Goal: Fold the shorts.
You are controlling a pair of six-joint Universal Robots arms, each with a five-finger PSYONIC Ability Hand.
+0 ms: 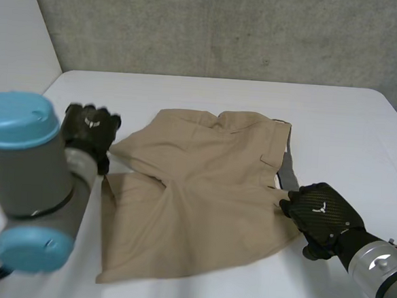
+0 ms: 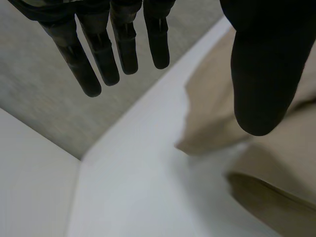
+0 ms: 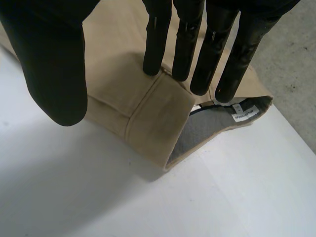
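Observation:
Tan shorts [image 1: 202, 197] lie spread on the white table [image 1: 336, 124], waistband to the right, the two legs pointing left. One leg is partly turned over near the crotch. My left hand [image 1: 89, 131] hovers just off the upper leg's hem, open and empty; in the left wrist view its fingers [image 2: 98, 54] are straight, and the shorts [image 2: 291, 163] lie beside the thumb. My right hand [image 1: 323, 212] is open at the near end of the waistband. Its fingertips [image 3: 185, 69] rest at the tan waistband corner [image 3: 143, 103], where the grey lining [image 3: 202, 133] and a white label [image 3: 244, 112] show.
A concrete wall [image 1: 227, 28] runs behind the table's far edge. My left arm's grey joint with blue caps [image 1: 26, 178] fills the near left and hides that part of the table. Bare table lies beyond and right of the shorts.

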